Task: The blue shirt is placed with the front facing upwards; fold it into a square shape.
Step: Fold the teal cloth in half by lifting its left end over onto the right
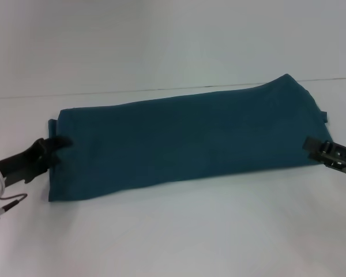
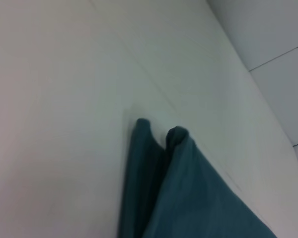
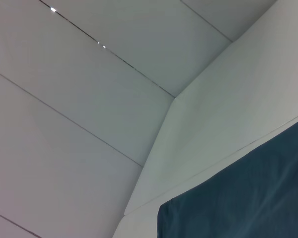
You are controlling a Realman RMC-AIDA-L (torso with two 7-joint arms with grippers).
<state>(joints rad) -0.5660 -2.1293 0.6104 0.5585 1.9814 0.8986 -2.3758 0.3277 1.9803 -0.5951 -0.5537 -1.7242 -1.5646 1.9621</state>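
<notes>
The blue shirt [image 1: 190, 141] lies on the white surface [image 1: 173, 231] as a long folded band with no print showing, stretched between the two grippers so that each can work one short end. The left gripper [image 1: 56, 144] rests on the band's end on its own side, its tips over the cloth edge; whether it is pinching the fabric cannot be told. The right gripper [image 1: 318, 149] sits just off the opposite end, raised above the surface, and its opening cannot be told either; judged from this layout, end-to-end folds remain.
</notes>
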